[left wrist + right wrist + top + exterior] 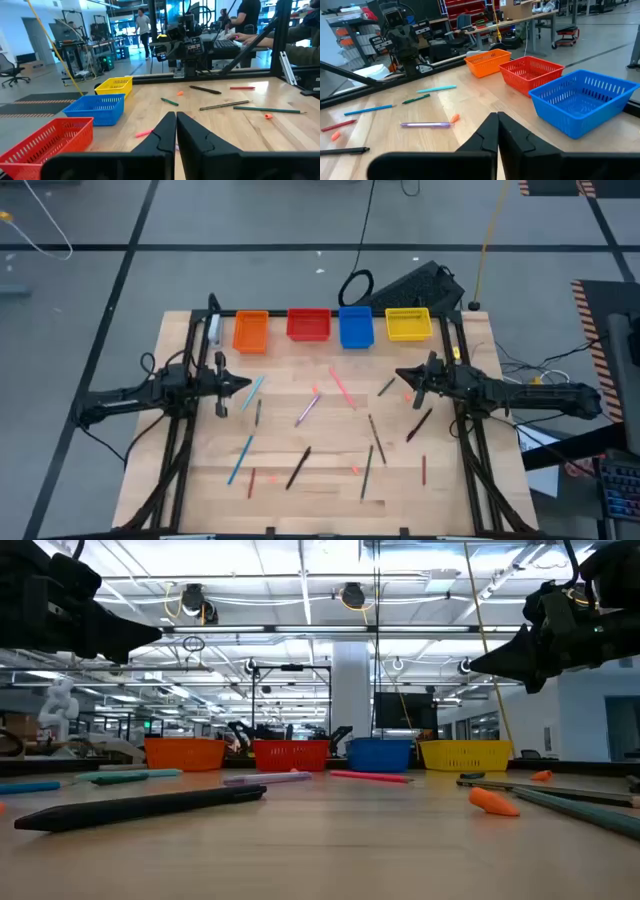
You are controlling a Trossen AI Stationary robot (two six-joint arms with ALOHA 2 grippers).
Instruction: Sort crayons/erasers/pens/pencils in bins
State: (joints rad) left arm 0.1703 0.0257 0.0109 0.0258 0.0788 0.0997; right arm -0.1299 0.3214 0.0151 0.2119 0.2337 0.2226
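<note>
Overhead, both tools (243,384) (401,374) shut, empty.

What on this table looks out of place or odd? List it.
Nothing looks damaged or spilled. The pens, pencils and crayons lie loose at all angles across the table, none in a bin. The four bins stand upright in a straight row along the far edge. Both grippers, left and right, hang shut and hold nothing.

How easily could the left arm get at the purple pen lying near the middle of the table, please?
Probably easily. The left gripper hovers shut above the table's left side, and the purple pen lies with a small orange eraser at its far end, just inboard of it. Nothing stands between them; the right gripper waits on the far side.
</note>
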